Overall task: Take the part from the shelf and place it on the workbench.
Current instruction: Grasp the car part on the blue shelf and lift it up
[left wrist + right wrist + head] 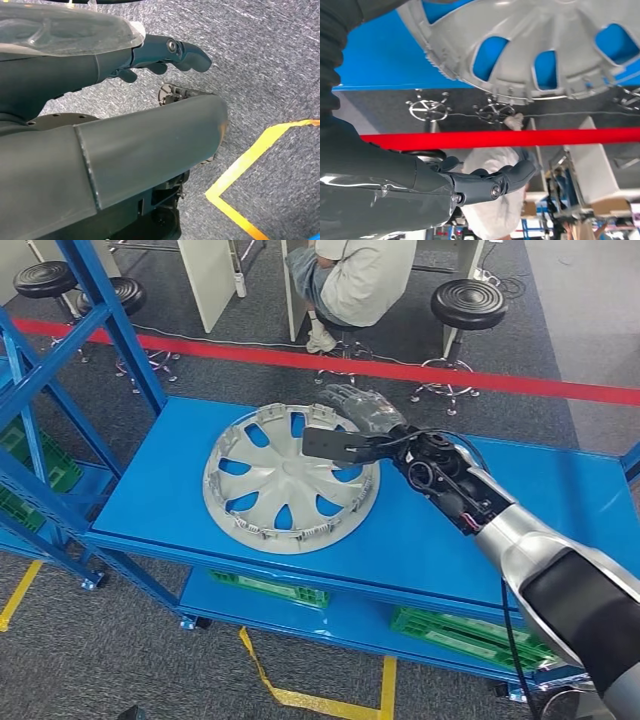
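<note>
- We see the grey hubcap [290, 478] lying flat on the top deck of the blue shelf [423, 540], towards its left half.
- Our right hand [361, 410] hovers over the hubcap's far right rim; its fingers [501, 181] are stretched out and apart, grasping nothing.
- Our left hand [151, 55] hangs over grey carpet beside yellow floor tape [245, 165], fingers loosely extended and empty.
- Green pallets [460, 635] sit on the lower deck.
- Beyond the red barrier tape [423, 371], a person [355, 280] sits on a stool.
</note>
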`<action>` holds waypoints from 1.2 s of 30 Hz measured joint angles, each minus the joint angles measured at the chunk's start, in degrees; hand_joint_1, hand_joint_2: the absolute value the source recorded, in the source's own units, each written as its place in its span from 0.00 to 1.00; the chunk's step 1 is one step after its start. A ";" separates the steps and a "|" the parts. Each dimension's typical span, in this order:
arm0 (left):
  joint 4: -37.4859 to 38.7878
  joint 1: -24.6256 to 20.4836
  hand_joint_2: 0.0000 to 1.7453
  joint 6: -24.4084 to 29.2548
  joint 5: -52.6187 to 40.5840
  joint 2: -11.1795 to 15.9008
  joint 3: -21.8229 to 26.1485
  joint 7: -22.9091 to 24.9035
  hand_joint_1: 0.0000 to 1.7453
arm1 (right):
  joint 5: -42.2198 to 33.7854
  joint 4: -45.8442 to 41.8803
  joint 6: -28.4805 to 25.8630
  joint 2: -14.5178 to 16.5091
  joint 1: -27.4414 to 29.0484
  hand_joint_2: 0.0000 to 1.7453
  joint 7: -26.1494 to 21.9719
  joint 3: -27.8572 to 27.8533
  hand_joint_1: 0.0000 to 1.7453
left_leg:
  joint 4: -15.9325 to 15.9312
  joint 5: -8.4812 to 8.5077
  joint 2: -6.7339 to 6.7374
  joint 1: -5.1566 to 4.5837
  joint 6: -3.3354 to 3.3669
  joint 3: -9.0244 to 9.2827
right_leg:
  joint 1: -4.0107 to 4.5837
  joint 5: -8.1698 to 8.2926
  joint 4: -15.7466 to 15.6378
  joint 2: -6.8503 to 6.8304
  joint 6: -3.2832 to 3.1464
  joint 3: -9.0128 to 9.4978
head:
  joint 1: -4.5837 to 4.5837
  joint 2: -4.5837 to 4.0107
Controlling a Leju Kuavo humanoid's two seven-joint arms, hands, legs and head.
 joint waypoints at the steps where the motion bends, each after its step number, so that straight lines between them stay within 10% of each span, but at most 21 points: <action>1: 0.00 -0.03 0.00 -0.02 -0.06 -0.02 -0.01 0.00 0.00 | -0.04 0.76 0.34 0.00 -0.36 1.00 -0.14 0.45 0.00 | 0.00 0.00 0.00 0.00 0.00 0.00 | 0.00 0.00 0.00 0.00 0.00 0.00 | 0.00 0.00; 18: 0.00 -0.19 0.00 0.05 0.37 -0.09 -0.07 0.00 0.00 | -6.60 0.20 6.30 0.26 -2.12 1.00 -1.64 7.08 0.00 | 0.01 0.00 0.00 0.00 0.00 0.02 | 0.00 0.00 0.00 0.00 0.00 0.03 | -0.01 0.00; 36: 0.00 0.46 0.00 0.21 1.41 -0.11 -0.07 -0.24 0.00 | -30.31 -15.01 19.84 0.17 -4.38 1.00 -1.30 12.66 0.00 | 0.02 0.00 0.04 0.01 0.00 0.06 | 0.02 0.00 -0.01 0.04 0.00 0.02 | 0.00 0.00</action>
